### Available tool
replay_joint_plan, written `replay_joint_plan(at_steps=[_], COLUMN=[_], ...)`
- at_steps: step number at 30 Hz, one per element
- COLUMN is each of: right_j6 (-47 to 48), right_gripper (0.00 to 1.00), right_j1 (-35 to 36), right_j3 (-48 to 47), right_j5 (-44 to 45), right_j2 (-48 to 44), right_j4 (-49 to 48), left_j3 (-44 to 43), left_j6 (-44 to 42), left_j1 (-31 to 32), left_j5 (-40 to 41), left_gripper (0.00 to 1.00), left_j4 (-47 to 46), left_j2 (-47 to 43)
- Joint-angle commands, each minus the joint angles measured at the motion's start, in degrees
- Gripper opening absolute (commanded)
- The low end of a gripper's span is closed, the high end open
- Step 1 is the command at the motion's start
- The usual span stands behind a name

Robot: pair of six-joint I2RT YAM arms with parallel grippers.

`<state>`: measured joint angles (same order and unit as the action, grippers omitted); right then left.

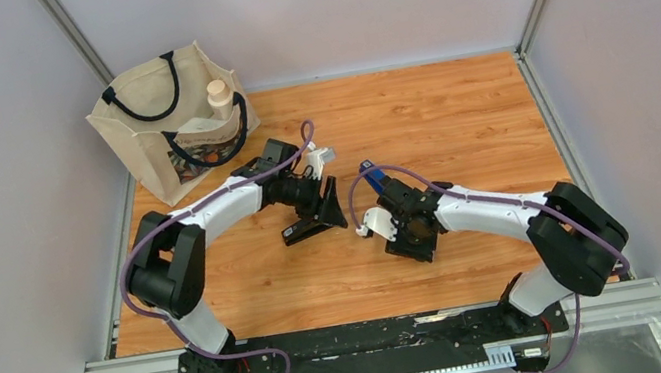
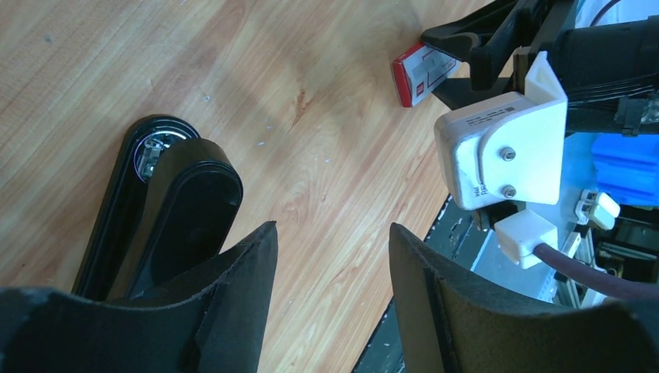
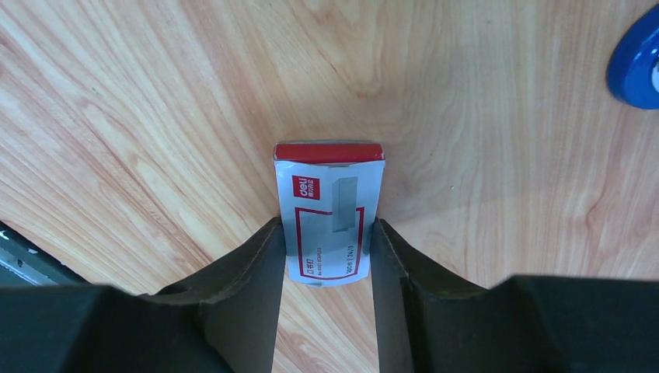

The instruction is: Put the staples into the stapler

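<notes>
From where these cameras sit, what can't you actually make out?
- Blue stapler: right wrist view cuts it at the edge; overhead, the right arm covers most of it.
- Staples box: small print unreadable; its near end is hidden between the right fingers.
- Tote bag: contents mostly hidden by its walls.
- Black stapler: partly behind the left fingers.

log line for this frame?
right hand: shut on staples box | left hand: open, empty, beside black stapler | blue stapler: untouched
</notes>
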<state>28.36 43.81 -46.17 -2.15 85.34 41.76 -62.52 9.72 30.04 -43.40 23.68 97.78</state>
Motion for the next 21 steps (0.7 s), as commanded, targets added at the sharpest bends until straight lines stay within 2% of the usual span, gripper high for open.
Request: replay_joint_plan(at_steps=[1,6,13,21], right_j6=[1.17,1.96,2.84,2.75], right_gripper=[0.43,0.44,0.44,0.44], right_j1=[-0.22,-0.31,-0.31,-0.22], right_j3=[0.03,0.29,0.38,2.05], right_j5=[0.31,0.22,-1.62,-3.21], right_j2=[-3.42,-7.90,-15.10,-20.65], right_j4=[-2.12,-4.05,-5.46,-7.21], left_j3=[-0.41,-1.37,-7.16,-13.41], left_j6=[0.04,-0.31,-2.86,-2.25], left_j1=[0.45,1.86,6.25,6.78], left_j5=[-0.55,-0.63,-1.42,-3.45], left_gripper=[0.63,0.63,0.63,0.62], left_j4=[-0.83,0.13,5.75,8.66], left_j2=[0.75,2.15,5.58,11.38])
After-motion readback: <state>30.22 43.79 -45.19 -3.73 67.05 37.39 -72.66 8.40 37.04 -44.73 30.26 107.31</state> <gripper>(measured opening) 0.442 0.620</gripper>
